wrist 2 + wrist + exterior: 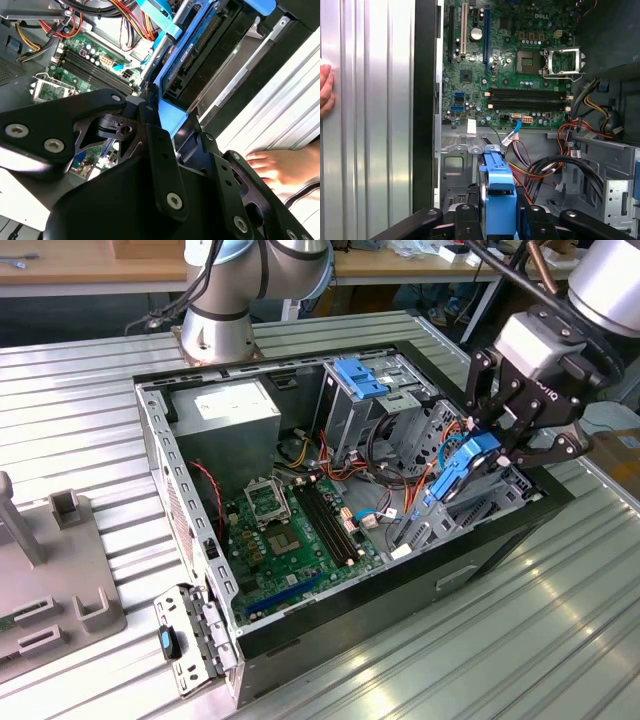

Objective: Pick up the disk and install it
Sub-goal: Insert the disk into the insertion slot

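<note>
Blue-framed and dark grey, the disk [462, 468] is shown clamped between the black fingers of the gripper [492, 445] and held tilted over the end of the open computer case [185, 510] at the exterior view's right. The green motherboard [295, 530] is laid bare on the case floor, and a lighter blue latch piece [360, 377] is seated atop the metal cage. In the first wrist view the disk's carrier frame [498, 200] is seen pinched from both sides, bundled cables [555, 162] just beside it. A person's hand [280, 167] is rested on the ribbed metal table [90, 420] just outside the case wall.
</note>
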`<state>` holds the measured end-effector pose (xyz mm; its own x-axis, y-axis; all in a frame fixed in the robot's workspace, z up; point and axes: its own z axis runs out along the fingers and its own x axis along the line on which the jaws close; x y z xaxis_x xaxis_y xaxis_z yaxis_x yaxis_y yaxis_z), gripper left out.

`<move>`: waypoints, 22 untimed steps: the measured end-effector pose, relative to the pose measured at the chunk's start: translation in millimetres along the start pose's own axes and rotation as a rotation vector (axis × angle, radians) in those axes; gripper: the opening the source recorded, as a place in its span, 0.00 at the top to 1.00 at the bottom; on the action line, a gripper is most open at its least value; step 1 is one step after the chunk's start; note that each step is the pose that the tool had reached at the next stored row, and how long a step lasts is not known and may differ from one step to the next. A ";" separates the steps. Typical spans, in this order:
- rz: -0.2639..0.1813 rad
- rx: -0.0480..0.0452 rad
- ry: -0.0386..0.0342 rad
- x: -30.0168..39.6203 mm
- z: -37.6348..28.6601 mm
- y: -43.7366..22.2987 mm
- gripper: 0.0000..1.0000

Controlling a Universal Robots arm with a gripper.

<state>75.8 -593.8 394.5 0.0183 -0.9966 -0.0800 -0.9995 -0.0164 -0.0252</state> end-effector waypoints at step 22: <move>0.000 0.0001 0.0001 4.9 35.2 2.1 0.63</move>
<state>74.7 -595.9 359.0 0.0182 -0.9966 -0.0799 -0.9995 -0.0162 -0.0252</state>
